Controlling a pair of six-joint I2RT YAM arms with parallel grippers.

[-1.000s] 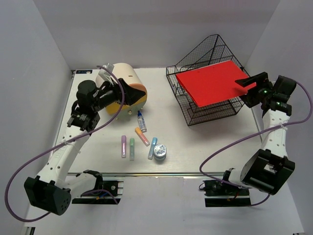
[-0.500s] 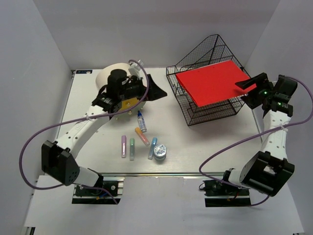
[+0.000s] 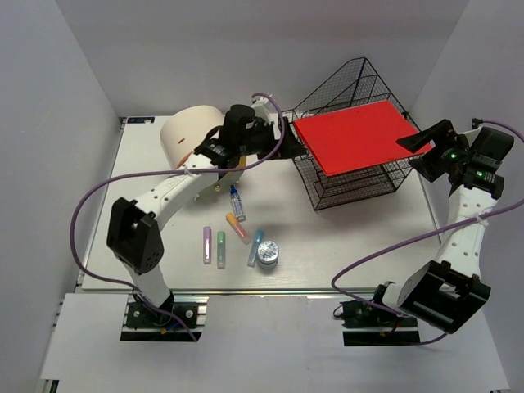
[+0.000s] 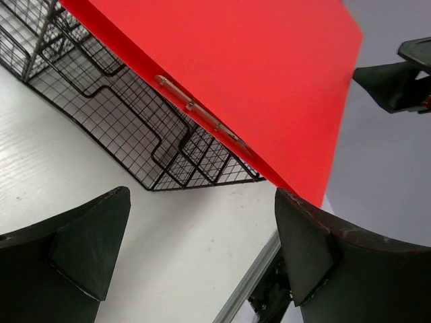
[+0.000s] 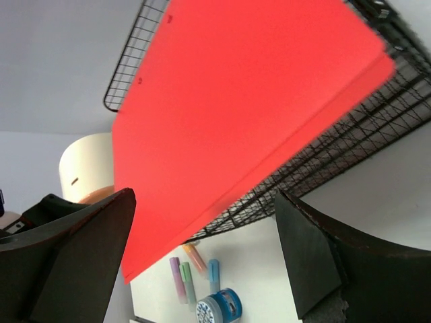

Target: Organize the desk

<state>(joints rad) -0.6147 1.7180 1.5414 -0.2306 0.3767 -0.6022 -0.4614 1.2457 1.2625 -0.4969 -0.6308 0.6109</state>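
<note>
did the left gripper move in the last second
yes, the left gripper swung right, from the cream cylinder over to the black wire basket

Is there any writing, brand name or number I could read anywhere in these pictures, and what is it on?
No text here can be read.
Blue round tin: white markings on it, too blurred to read.
Small bottle: any label is too small to read.
Red folder: no print on the face that shows.
</note>
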